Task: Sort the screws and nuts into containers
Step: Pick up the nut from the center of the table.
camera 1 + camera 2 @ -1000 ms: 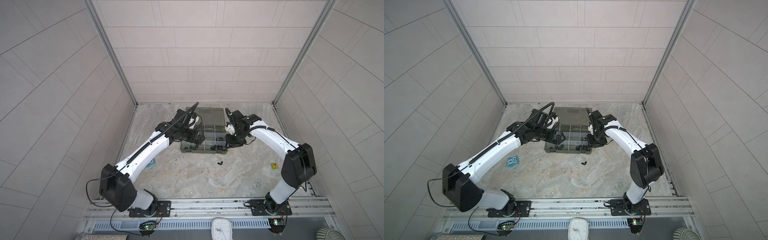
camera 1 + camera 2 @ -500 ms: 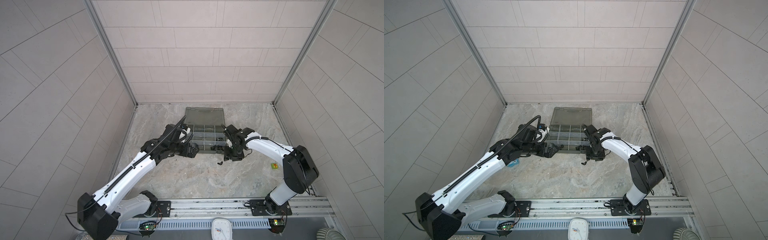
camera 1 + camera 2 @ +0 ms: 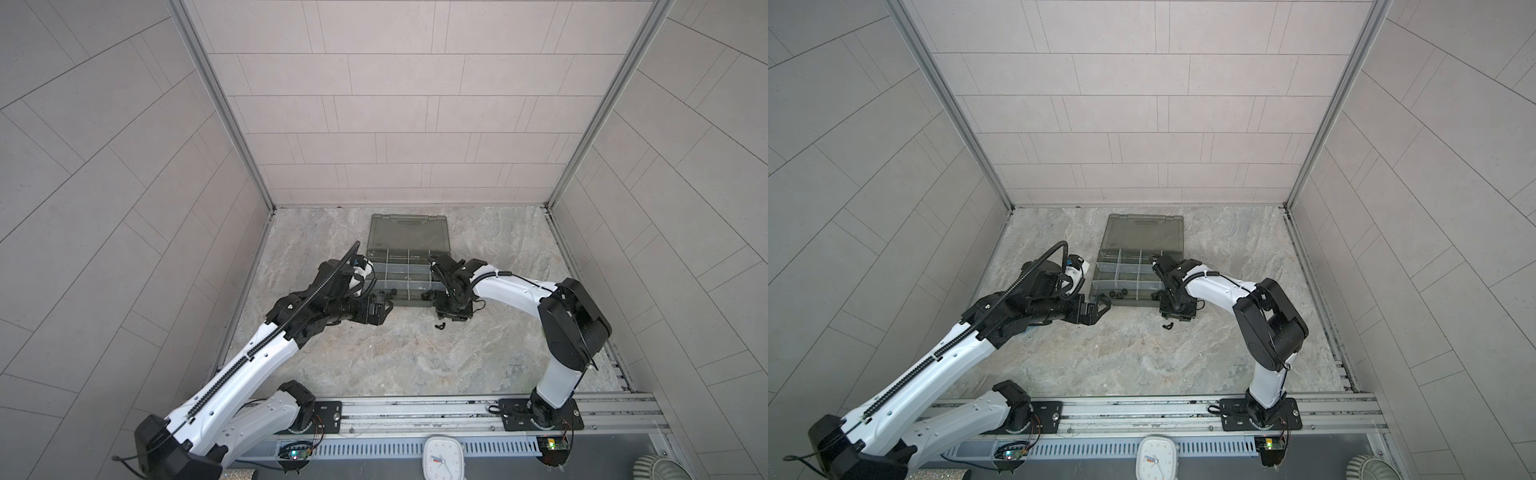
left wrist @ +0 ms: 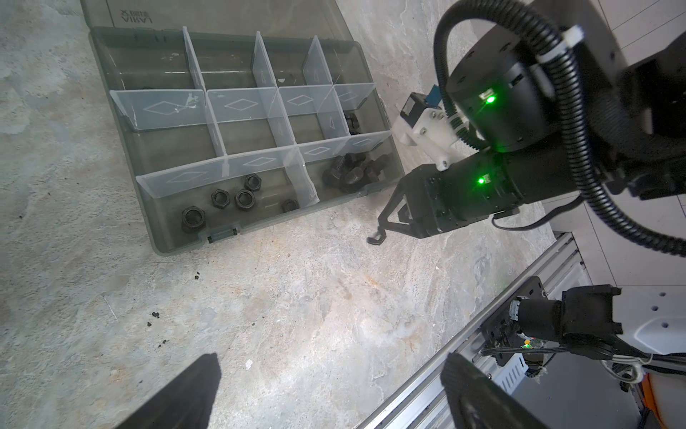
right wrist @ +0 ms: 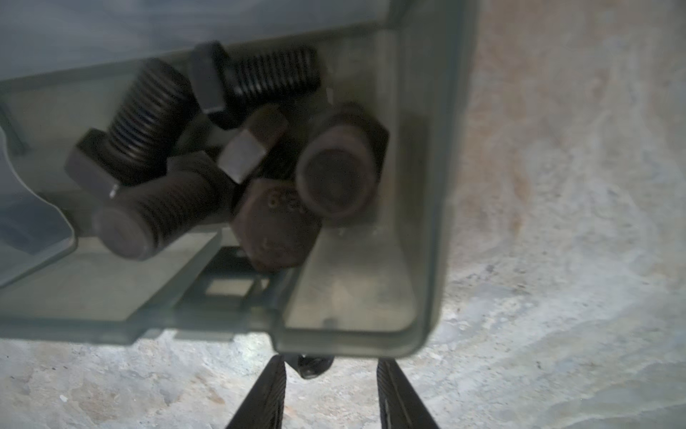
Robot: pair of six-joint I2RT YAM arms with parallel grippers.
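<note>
Top views, left gripper: spread wide, empty, low beside the organiser case, at the front corner nearest its own arm.
Top views, right gripper: points down at the opposite front corner, with a loose black piece on the floor just before it.
Left wrist, nuts: in a front compartment.
Left wrist, screws: heaped in the neighbouring corner compartment.
Right wrist, fingers: partly apart, gripping nothing. The piece lies between the tips, nearer one.
</note>
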